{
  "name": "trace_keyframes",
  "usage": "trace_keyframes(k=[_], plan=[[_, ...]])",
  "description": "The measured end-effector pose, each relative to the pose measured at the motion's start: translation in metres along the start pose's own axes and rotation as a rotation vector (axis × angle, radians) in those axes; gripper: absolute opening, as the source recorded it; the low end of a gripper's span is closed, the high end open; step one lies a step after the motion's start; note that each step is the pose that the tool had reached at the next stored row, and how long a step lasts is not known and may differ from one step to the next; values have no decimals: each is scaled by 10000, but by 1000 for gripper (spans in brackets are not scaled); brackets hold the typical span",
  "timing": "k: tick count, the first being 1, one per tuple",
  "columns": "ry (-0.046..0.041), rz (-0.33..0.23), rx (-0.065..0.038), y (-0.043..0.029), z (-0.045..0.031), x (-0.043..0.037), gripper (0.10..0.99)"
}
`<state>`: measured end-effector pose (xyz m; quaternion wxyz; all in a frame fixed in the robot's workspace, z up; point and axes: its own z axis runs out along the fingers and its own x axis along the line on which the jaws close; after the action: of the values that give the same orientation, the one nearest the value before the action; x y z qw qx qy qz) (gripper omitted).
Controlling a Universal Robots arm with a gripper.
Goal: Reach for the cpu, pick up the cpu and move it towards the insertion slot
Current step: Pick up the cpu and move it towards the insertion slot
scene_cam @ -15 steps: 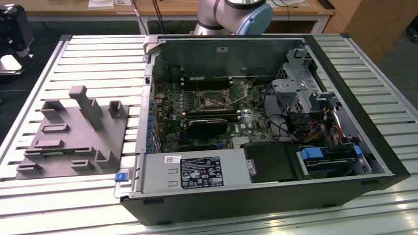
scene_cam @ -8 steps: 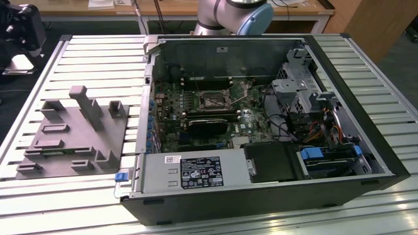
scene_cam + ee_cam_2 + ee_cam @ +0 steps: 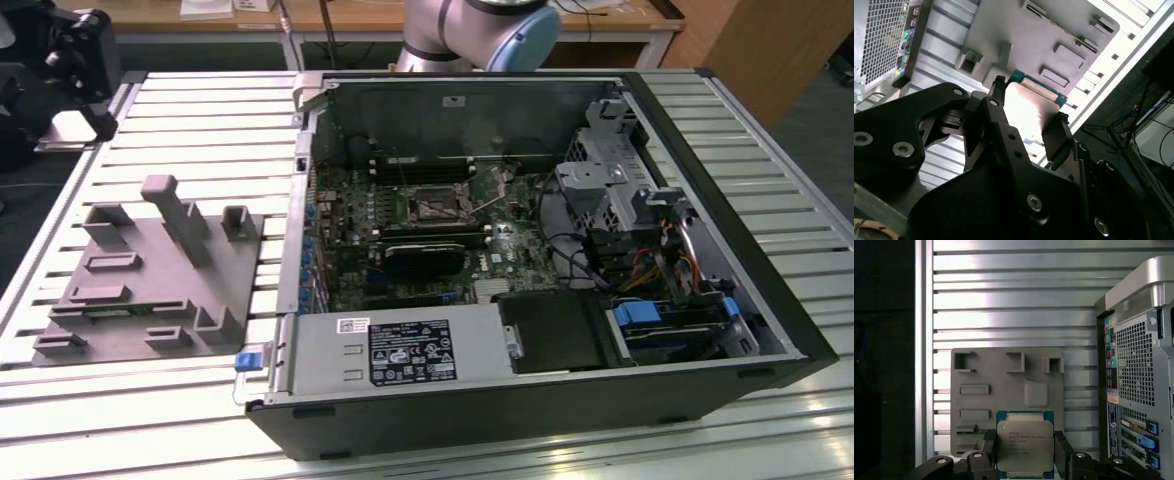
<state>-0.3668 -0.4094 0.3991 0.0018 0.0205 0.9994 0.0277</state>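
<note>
No writing is clear enough to read. Lines of small dark print cross the shiny silver top of the small flat square cpu in the first wrist view. In the exterior view, a black-and-white rectangular label with tiny print sits on a grey metal box, a small white sticker beside it.

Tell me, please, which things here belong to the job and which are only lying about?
Job: cpu, held in the claw; insertion slot.
Lying about: grey fixture plate; black rectangular block; power supply.
</note>
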Motion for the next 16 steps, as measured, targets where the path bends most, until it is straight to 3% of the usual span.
trace_keyframes(k=[16], plan=[[17,1,1,22,2,-546,541]])
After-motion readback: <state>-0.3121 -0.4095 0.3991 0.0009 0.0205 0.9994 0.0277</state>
